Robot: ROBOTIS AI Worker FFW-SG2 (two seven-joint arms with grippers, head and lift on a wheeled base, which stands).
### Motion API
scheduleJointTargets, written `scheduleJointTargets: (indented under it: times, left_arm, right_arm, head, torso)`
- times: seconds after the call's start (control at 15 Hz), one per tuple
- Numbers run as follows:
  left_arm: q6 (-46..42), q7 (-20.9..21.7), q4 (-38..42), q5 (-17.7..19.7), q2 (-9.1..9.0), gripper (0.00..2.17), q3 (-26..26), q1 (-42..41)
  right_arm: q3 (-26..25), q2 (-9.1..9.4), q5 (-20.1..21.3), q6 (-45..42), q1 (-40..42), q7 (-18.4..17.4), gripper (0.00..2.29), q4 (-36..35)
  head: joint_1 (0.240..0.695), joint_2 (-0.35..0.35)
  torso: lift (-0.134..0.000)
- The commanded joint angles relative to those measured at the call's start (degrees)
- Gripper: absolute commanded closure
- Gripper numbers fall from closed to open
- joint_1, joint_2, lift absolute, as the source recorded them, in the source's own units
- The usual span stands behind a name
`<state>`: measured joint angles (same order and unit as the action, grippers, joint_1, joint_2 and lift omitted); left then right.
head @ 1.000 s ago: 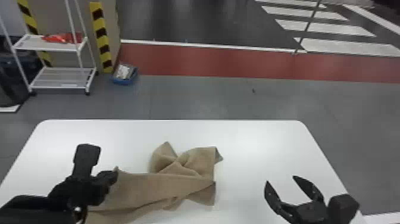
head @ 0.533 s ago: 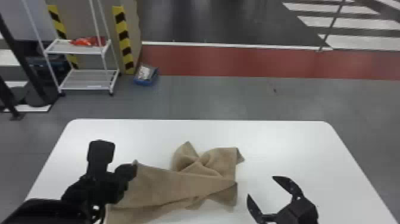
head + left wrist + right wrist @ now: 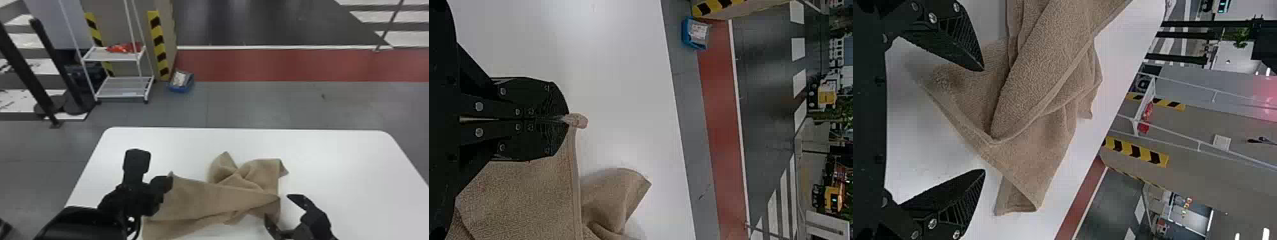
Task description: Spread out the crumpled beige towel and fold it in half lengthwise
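The crumpled beige terry towel [image 3: 204,199] lies across the space between the two grippers, a fairly smooth band running out from the left one and a bunched, twisted heap at the end nearer the right one. Two raised folds poke up on the heap's far side, and a corner droops there.

The black left gripper [image 3: 565,119] has its fingers pressed together on a corner of the towel, with a small tuft sticking out past the tips. That is a thin bite: a hard pull against the heap could slide the corner free.

The black right gripper [image 3: 984,120] has its two pointed fingers spread wide, facing the heap's near edge, one tip close beside the cloth; whether it touches, I cannot tell. Several layers overlap in front of it, so closing there could pinch two plies together, and pulling would then tighten the twist instead of opening it. Closing short of the edge would catch nothing.

Under both grippers is the smooth white tabletop [image 3: 351,162]; with little to hold the cloth, a one-sided tug would probably drag the whole towel toward the left gripper, still bunched.
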<state>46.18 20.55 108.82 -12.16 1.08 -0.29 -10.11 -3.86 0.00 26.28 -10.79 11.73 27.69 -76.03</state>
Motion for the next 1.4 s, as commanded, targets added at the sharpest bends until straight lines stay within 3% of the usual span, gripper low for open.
scheduleJointTargets:
  times: [0.0, 0.13, 0.27, 0.33, 0.47, 0.53, 0.73, 0.93, 1.07, 1.2, 1.33]
  left_arm:
    - [0.01, 0.02, 0.16, 0.12, 0.06, 1.72, 0.02, 0.00]
    - [0.01, 0.11, 0.25, 0.12, 0.15, 1.72, 0.11, -0.09]
    - [0.01, 0.11, 0.51, 0.21, 0.15, 1.72, 0.11, -0.09]
    - [0.01, 0.11, 0.69, 0.21, 0.23, 1.72, 0.29, -0.26]
    - [0.01, 0.28, 1.31, 0.21, 0.15, 1.72, 1.08, -0.53]
    - [0.01, 0.28, 1.92, 0.21, 0.15, 1.72, 1.34, -0.79]
    - [0.01, 0.28, 3.33, 0.38, 0.15, 1.72, 1.78, -1.32]
    - [0.01, 0.28, 3.68, 0.56, 0.06, 1.72, 2.22, -1.32]
    - [0.01, 0.28, 3.77, 0.56, 0.06, 1.72, 2.22, -1.41]
    - [0.01, 0.28, 3.68, 0.56, 0.06, 1.72, 2.49, -1.49]
    - [-0.17, 0.28, 3.68, 0.65, 0.06, 1.72, 2.57, -1.58]
  right_arm:
    - [1.05, 0.05, 0.70, 1.79, -1.62, 0.08, 0.30, 1.85]
    - [1.67, 0.05, 0.52, 2.14, -2.32, 0.70, 0.81, 3.08]
    - [1.76, 0.05, 0.35, 2.14, -2.41, 0.61, 1.51, 3.00]
    - [1.40, 0.05, 0.70, 2.14, -2.41, 0.61, 1.68, 2.73]
    - [0.17, -0.09, 0.61, 0.56, -2.06, 0.61, 1.69, 2.47]
    - [-1.23, -0.09, -0.18, -1.55, -1.36, 0.17, 1.99, 1.50]
    - [-6.24, -0.09, -4.84, -7.17, 2.69, -0.44, 2.07, -5.44]
    - [-10.55, 0.00, -10.20, -11.04, 8.57, 0.79, 2.07, -17.31]
    - [-12.31, 0.05, -12.13, -9.11, 10.60, 5.09, 2.06, -24.51]
    - [-10.20, 0.05, -6.59, -5.06, 9.10, 6.85, 2.06, -25.04]
    - [-6.07, 0.05, 2.81, -1.90, 4.97, 8.52, 2.06, -17.66]
  head:
    - [0.695, 0.060]
    - [0.695, 0.068]
    - [0.695, 0.076]
    - [0.695, 0.079]
    - [0.695, 0.080]
    - [0.695, 0.079]
    - [0.695, 0.058]
    - [0.695, 0.022]
    - [0.695, -0.012]
    - [0.695, -0.023]
    - [0.695, -0.001]
  torso:
    - [0.000]
    - [0.000]
    - [0.000]
    - [0.000]
    - [0.000]
    - [0.000]
    - [0.000]
    - [0.000]
    - [0.000]
    - [0.000]
    - [0.000]
